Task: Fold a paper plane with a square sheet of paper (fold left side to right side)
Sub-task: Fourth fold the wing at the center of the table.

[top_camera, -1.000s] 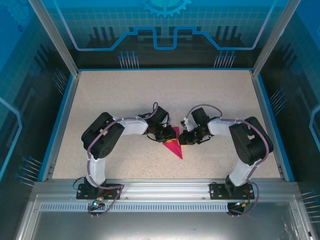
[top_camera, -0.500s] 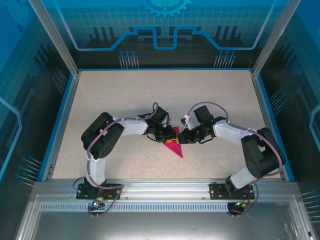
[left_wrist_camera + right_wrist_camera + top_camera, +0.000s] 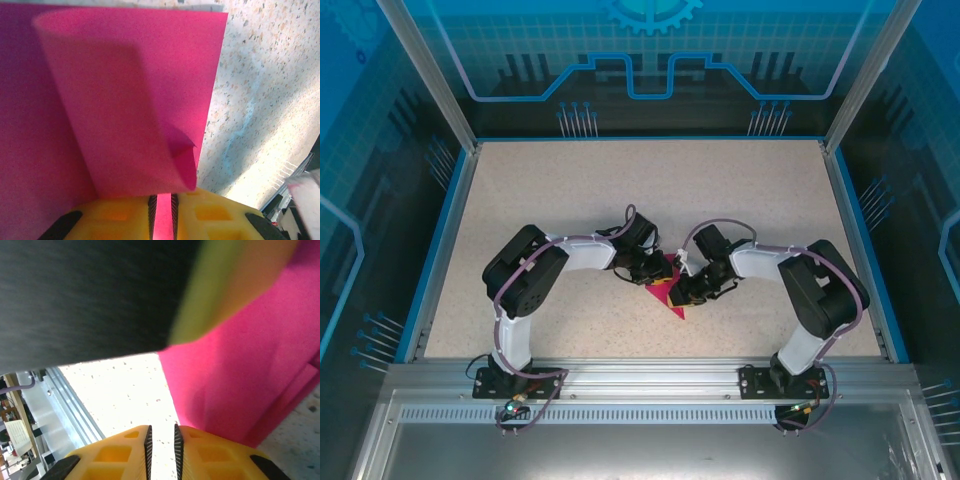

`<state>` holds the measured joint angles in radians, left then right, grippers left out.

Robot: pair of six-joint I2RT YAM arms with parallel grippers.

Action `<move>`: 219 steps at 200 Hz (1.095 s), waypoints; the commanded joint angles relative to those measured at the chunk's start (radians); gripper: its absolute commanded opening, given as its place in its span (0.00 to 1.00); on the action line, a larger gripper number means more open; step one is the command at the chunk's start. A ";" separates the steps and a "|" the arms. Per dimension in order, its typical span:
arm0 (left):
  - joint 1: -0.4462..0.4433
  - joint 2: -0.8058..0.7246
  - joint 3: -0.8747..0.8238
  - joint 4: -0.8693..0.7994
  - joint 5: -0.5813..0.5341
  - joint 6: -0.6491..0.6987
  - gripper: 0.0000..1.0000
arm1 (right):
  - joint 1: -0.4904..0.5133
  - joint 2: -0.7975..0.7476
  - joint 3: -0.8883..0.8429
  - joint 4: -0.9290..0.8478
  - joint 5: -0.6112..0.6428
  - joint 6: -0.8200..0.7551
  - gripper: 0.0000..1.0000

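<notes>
Left tool (image 3: 160, 201) on curled thin magenta paper (image 3: 135, 90)

pink paper (image 3: 671, 301) on table (image 3: 570, 190), left gripper (image 3: 655, 273) and right gripper (image 3: 683, 291) at it

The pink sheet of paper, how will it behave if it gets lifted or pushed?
Probably floppy: the pink sheet curls over on itself by the left tool. It looks thin, so likely light and apt to slide on the speckled table if pushed. It seems to crease easily, given its folded layers.
</notes>
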<state>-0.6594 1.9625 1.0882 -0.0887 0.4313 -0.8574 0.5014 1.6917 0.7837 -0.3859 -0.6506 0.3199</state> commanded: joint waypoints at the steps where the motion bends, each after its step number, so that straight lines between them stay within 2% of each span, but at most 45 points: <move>1: -0.002 0.038 -0.039 -0.115 -0.065 0.017 0.20 | 0.020 0.019 0.021 -0.062 0.045 -0.015 0.22; 99: -0.003 0.045 -0.035 -0.120 -0.066 0.020 0.20 | 0.032 0.031 0.029 -0.129 0.105 -0.025 0.22; 147: -0.002 0.047 -0.031 -0.118 -0.066 0.021 0.20 | 0.040 0.030 0.007 -0.151 0.095 -0.025 0.22; 219: -0.002 0.050 -0.031 -0.120 -0.070 0.024 0.19 | 0.066 0.022 -0.040 -0.279 0.133 -0.012 0.22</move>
<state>-0.6594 1.9625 1.0882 -0.0902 0.4316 -0.8570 0.5293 1.7058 0.7975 -0.4629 -0.5743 0.3092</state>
